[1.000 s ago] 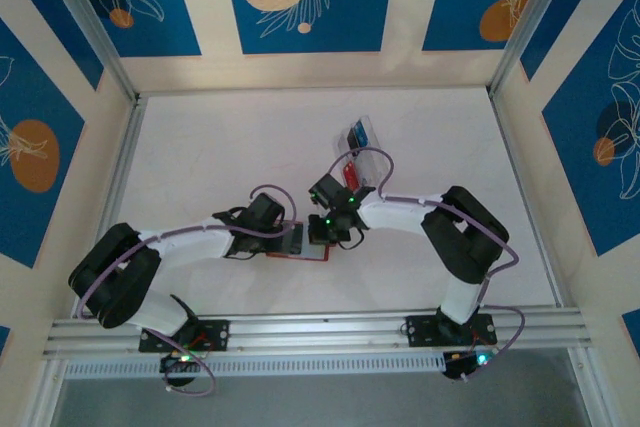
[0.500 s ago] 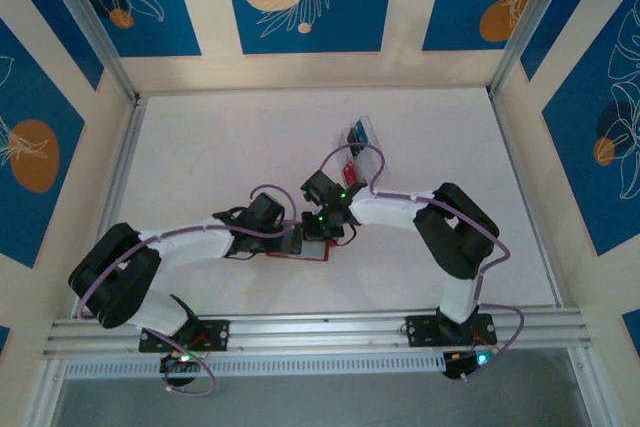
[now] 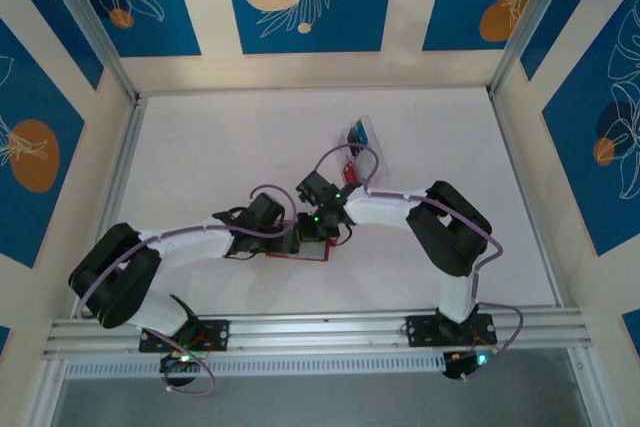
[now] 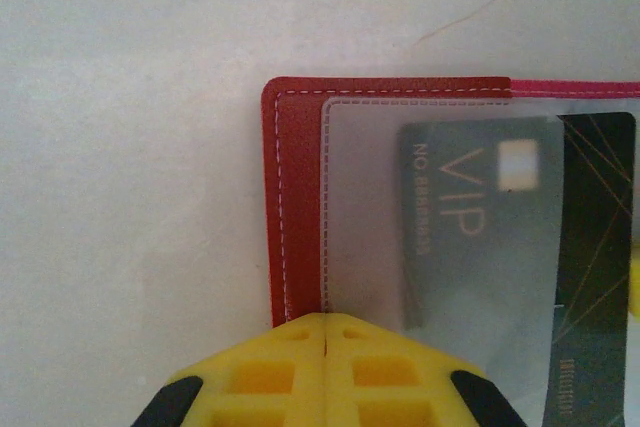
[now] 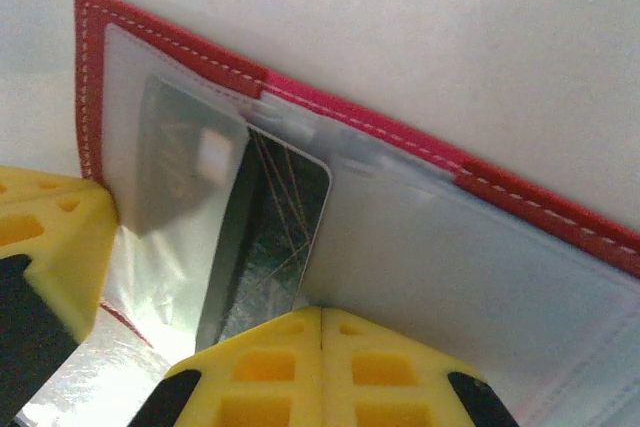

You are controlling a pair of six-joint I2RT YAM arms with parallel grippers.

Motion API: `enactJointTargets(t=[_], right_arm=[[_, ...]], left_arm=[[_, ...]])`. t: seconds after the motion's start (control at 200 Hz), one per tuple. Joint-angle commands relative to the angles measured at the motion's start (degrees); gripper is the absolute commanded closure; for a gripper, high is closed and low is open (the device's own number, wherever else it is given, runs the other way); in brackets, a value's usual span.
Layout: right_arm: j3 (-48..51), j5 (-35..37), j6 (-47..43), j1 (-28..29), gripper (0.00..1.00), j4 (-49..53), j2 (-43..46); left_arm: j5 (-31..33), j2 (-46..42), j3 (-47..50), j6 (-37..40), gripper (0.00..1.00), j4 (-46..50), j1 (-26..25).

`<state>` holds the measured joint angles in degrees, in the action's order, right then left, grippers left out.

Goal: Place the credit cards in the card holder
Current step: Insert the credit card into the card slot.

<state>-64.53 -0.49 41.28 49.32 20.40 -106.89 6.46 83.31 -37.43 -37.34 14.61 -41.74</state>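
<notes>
Top external: fixed high above and behind the arm bases, looking down on the whole table (image 3: 200, 147); the card holder (image 3: 300, 247) sits small near mid-frame, far from the lens.
Left wrist: mounted over the left gripper (image 4: 328, 372), facing straight down, very near the card holder's (image 4: 298, 197) stitched corner.
Right wrist: mounted over the right gripper (image 5: 322, 367), looking obliquely across the card holder (image 5: 170, 52), equally near.
Shared: both wrist views frame that corner, its clear pocket and the black card (image 4: 595, 247).

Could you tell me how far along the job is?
Done: the card holder lies open, its edge clamped by the left gripper. In hand: the right gripper pushes the black card, halfway under the translucent pocket. Left: push it home, then the cards in the clear tray.
</notes>
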Motion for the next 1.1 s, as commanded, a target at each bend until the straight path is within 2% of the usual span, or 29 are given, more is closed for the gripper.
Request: enactJointTargets(t=[0.0,0.4,0.44,0.53,0.745,0.87,1.095], right_arm=[[-2.2,-2.0,-0.2,1.1,1.0,0.0,-2.1],[-2.6,-4.4,2.8,2.4,0.99,-5.0,-4.9],[-2.2,-4.1,3.2,2.4,0.99,-5.2,-4.9],[-1.3,-2.5,3.7,2.3,0.99,-4.6,-4.7],[-0.1,-1.5,3.9,1.4,0.99,-3.2,-4.8],[-0.1,-1.6,3.7,1.4,0.99,-2.8,-4.9],[-1.0,-1.3,3.2,1.5,0.99,-1.5,-4.9]], left_arm=[[-1.0,2.0,2.4,-0.3,0.95,0.5,0.6],[-1.9,0.9,2.4,-0.7,0.94,0.3,0.6],[-2.1,0.5,2.3,-0.7,0.93,0.5,0.6],[-2.2,-1.9,2.4,-1.1,0.82,1.4,0.6],[0.3,-9.0,3.9,-2.9,0.8,4.8,2.0],[0.2,-9.9,4.8,-3.0,0.87,5.5,3.8],[-1.8,-5.1,4.4,-1.1,1.0,3.1,4.4]])
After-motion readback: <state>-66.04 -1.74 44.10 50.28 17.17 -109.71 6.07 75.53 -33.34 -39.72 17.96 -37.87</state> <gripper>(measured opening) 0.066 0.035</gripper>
